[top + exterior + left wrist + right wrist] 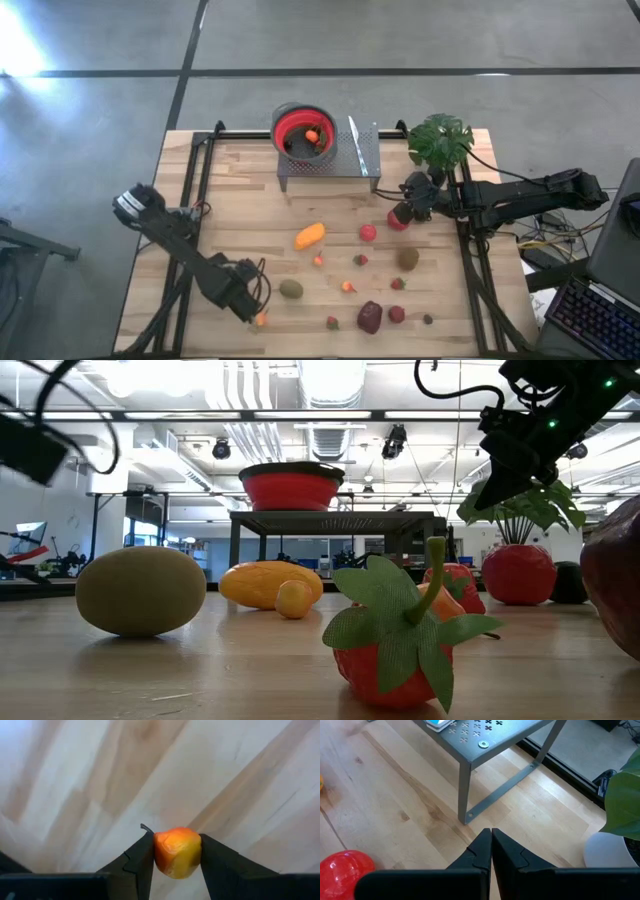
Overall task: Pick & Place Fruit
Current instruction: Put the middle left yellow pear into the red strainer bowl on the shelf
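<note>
From overhead, the left gripper (252, 312) sits low at the near left corner of the table (240, 200), and only a speck of orange shows at its tip. Its own wrist camera fills in the rest: the two fingers (137, 862) are pressed against either side of a small orange-yellow fruit (177, 852), with bare wood behind it. Whether the fruit is off the wood I cannot tell.

The right gripper (407, 200) waits near the far right, beside the potted plant (440, 140). Its wrist camera shows the two fingers (477, 852) closed tip to tip with nothing between them, above the wood in front of a grey metal stand (485, 740); a red apple (342, 867) lies just beside it.

The rest of the fruit is scattered across the middle and near side: a long orange fruit (310, 236), a kiwi (291, 289), another kiwi (408, 258), and a dark maroon fruit (370, 317) near the front edge. A red bowl (303, 130) on the stand holds a small orange piece and other pieces with green leaves.

The table-level camera shows the right gripper but not the left. A strawberry with green leaves (400, 645) fills the foreground, the kiwi (140, 590) sits to the left, and the bowl (292, 485) rises on its stand behind.
</note>
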